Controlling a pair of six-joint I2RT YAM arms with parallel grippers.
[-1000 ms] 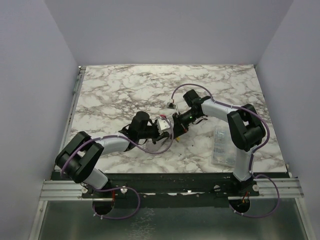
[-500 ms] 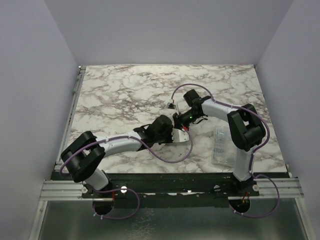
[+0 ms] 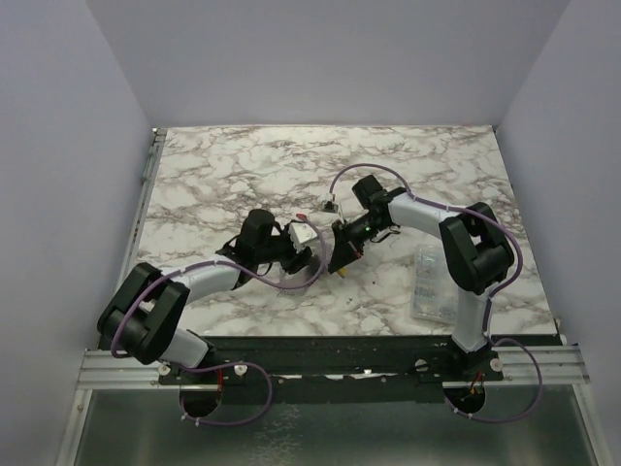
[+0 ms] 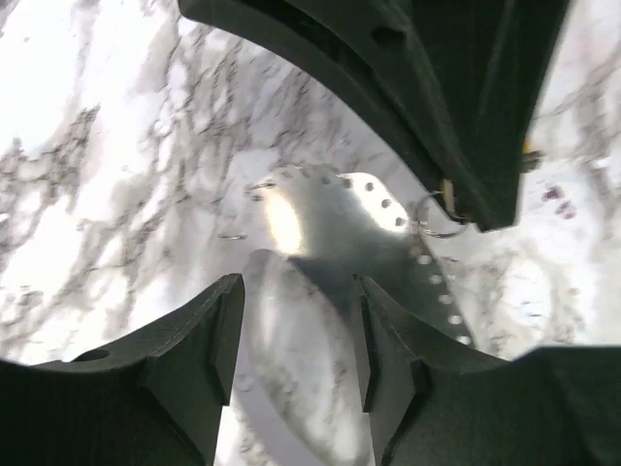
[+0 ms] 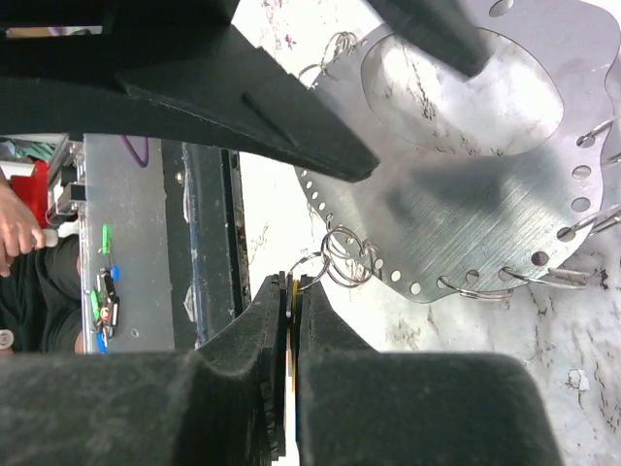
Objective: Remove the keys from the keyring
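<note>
One yellow key is pinched in the right gripper beside the one keyring mid-counter, straddled by the parted jaws of the left gripper. One clear box is seen by the right edge.

Clear plastic box near the right edge of the marble table
</note>
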